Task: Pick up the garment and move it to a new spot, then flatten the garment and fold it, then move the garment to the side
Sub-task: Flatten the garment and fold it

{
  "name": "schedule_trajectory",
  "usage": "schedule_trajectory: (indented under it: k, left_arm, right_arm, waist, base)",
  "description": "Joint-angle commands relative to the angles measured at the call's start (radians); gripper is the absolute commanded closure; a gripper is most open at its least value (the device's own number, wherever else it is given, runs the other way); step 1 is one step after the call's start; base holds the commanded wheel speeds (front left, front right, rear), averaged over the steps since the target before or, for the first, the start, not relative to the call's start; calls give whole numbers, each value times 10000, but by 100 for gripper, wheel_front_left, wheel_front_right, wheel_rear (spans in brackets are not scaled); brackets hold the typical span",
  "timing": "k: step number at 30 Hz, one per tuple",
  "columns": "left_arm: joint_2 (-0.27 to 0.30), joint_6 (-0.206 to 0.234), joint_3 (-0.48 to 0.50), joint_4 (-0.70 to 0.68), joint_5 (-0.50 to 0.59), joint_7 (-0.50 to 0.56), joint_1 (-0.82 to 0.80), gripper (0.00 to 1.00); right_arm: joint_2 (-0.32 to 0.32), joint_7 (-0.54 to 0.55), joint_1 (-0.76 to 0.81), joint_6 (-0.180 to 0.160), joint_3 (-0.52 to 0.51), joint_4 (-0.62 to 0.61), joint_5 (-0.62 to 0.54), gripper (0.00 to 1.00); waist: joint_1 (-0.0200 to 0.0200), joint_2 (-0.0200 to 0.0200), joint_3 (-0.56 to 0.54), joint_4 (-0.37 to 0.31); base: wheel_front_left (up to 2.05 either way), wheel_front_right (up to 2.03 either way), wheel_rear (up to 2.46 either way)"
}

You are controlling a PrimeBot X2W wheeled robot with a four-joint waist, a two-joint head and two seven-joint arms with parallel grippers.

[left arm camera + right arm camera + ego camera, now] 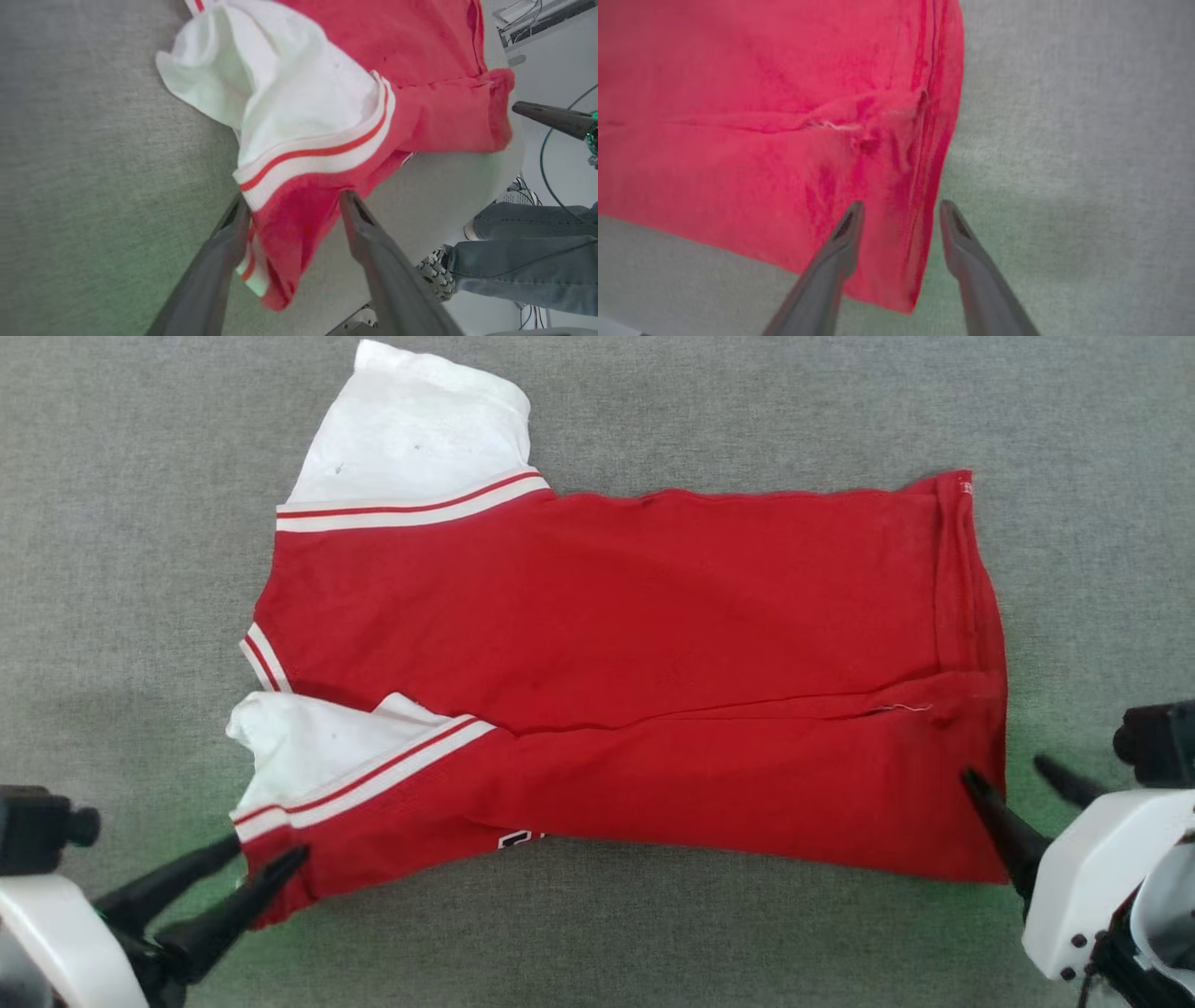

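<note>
Two grippers sit nearest. The left gripper (269, 852) has its jaws apart and straddles the near sleeve-end corner of the garment (607, 644), with red fabric loose between its fingers (217, 256). The right gripper (1004, 770) also has its jaws apart, one finger over the hem corner and the other over the bare grey table (140, 569). One garment lies flat between them, its near long edge folded up to the middle. It has two white sleeves: the near sleeve (308, 747) turned in, the far sleeve (411, 429) spread out. Open grey surface lies on every side.
</note>
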Motion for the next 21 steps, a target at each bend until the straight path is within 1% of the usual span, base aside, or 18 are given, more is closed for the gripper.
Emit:
schedule_trajectory:
  k: [1,4,7,9,10,13,15,18,21]
  left_arm:
    - [48,24,96,60,-4,-124,68,0]
    - [144,24,353,292,-88,-508,110,0]
    - [160,24,1038,945,-131,-723,-109,0]
    - [-82,24,1841,1561,-143,-761,-342,0]
    - [-233,24,2358,1959,-32,-765,-413,0]
    - [-721,24,3496,2757,425,-770,-466,0]
    - [-827,24,4106,3115,678,-772,-682,0]
    - [-750,24,4408,3527,1051,-766,-1166,0]
    - [-575,24,4324,3748,1420,-31,-2060,0]
  right_arm:
    - [16,-209,-97,-8,53,-78,-35,0]
    - [8,-1503,-378,-8,260,-86,-203,0]
    - [-40,-3373,-770,-8,723,150,-631,0]
    - [55,-4664,-954,-8,1107,543,-970,0]
    - [102,-5350,-1104,-8,1341,785,-1182,0]
    - [323,-7080,-1374,-8,2001,1552,-1587,0]
    - [426,-8040,-1527,-8,2368,2006,-1799,0]
    - [519,-9148,-1713,-8,2708,2510,-1887,0]
    - [523,-9854,-1809,-8,2732,2794,-1433,0]
  waist:
    - [0,0,-6,-25]
    - [0,0,-15,-136]
    - [0,0,30,-328]
    - [0,0,87,-509]
    - [0,0,125,-613]
    - [0,0,270,-1006]
    - [0,0,400,-1330]
    - [0,0,666,-1838]
    - [0,0,992,-2329]
  base:
    - [0,0,0]
    - [0,0,0]
    - [0,0,0]
    - [0,0,0]
    - [0,0,0]
    - [0,0,0]
    - [0,0,0]
    - [0,0,0]
    - [0,0,0]
